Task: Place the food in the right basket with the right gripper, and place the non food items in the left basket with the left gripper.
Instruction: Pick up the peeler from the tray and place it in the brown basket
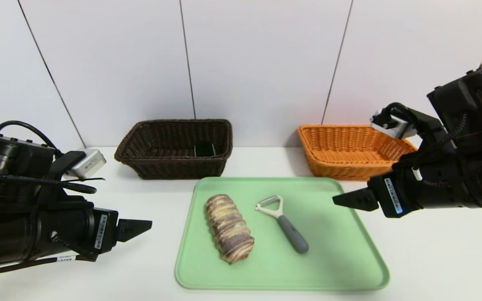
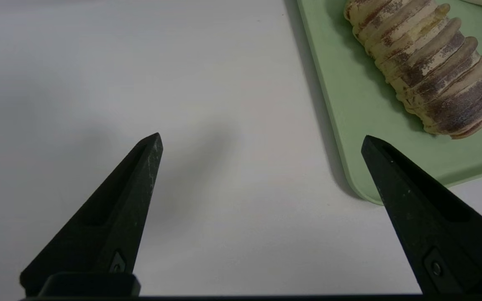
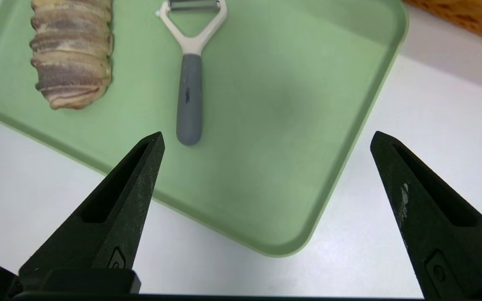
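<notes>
The food, a ridged brown and purplish roll (image 1: 228, 228) (image 2: 427, 67) (image 3: 71, 54), lies on the left half of a green tray (image 1: 333, 234). Beside it on the tray lies the white peeler with a grey handle (image 1: 283, 221) (image 3: 191, 71). Inside the dark brown left basket (image 1: 174, 125) rests a small black box-like item (image 1: 204, 149). The orange right basket (image 1: 352, 150) holds nothing that I can see. My left gripper (image 1: 147, 225) (image 2: 261, 138) hovers open over bare table left of the tray. My right gripper (image 1: 337, 200) (image 3: 267, 133) hangs open above the tray's right edge.
Both baskets stand at the back against a white panelled wall, the dark one left of centre, the orange one to the right. The white table (image 1: 433, 259) surrounds the tray. The tray's near corner (image 3: 283, 246) lies between my right fingers.
</notes>
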You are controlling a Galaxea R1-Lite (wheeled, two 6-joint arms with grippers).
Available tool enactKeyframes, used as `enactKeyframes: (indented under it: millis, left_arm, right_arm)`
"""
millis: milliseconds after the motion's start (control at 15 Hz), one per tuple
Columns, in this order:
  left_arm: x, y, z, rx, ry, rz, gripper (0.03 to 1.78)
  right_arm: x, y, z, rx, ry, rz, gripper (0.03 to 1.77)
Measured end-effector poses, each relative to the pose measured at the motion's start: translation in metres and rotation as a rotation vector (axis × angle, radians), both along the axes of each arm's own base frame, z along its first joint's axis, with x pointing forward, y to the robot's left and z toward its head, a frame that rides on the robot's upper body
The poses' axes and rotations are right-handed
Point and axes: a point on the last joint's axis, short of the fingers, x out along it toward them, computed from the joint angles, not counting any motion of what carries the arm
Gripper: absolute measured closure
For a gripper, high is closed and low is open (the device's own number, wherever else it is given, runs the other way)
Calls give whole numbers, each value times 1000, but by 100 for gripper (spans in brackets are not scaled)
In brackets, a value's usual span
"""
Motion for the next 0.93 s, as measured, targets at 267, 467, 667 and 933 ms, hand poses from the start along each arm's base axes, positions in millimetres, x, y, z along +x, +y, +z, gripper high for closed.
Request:
enactKeyframes:
  millis: [267, 467, 667, 933]
  left_arm:
    - [1, 0, 1, -1, -5, 0, 12]
    - [5, -6, 8, -6, -25, -21, 12]
    - [13, -23, 17, -9, -35, -76, 12]
    - [26, -57, 18, 26, -20, -88, 12]
  right_arm:
    - [-7, -2, -16, -25, 48, 8, 11]
    - [-8, -2, -23, -24, 77, 24, 11]
    - [-6, -1, -26, -30, 90, 27, 11]
    - [-4, 2, -29, -32, 101, 31, 10]
